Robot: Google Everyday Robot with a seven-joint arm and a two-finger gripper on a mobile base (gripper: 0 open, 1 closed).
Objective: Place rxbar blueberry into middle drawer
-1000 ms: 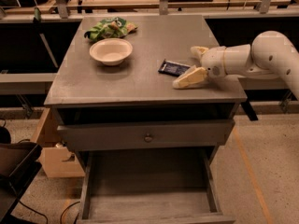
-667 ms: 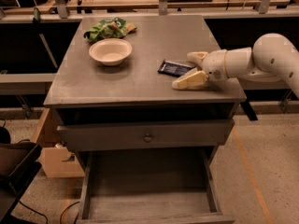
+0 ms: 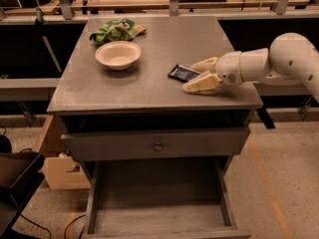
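The rxbar blueberry (image 3: 182, 73), a small dark navy bar, lies flat on the grey cabinet top (image 3: 149, 88), right of centre. My gripper (image 3: 190, 77) comes in from the right just above the top and is partly open. Its cream fingers (image 3: 202, 83) stand on either side of the bar's right end. I cannot tell whether they touch it. The middle drawer (image 3: 154, 218) is pulled out below, a wide shallow grey box with nothing in it.
A cream bowl (image 3: 118, 55) and a green snack bag (image 3: 115, 30) sit on the top at the back left. A grey drawer front with a round knob (image 3: 157, 146) is above the open drawer. A cardboard box (image 3: 60, 171) stands on the floor at the left.
My gripper has partly closed, and its fingers now reach around the bar's right end. The bar has not moved.
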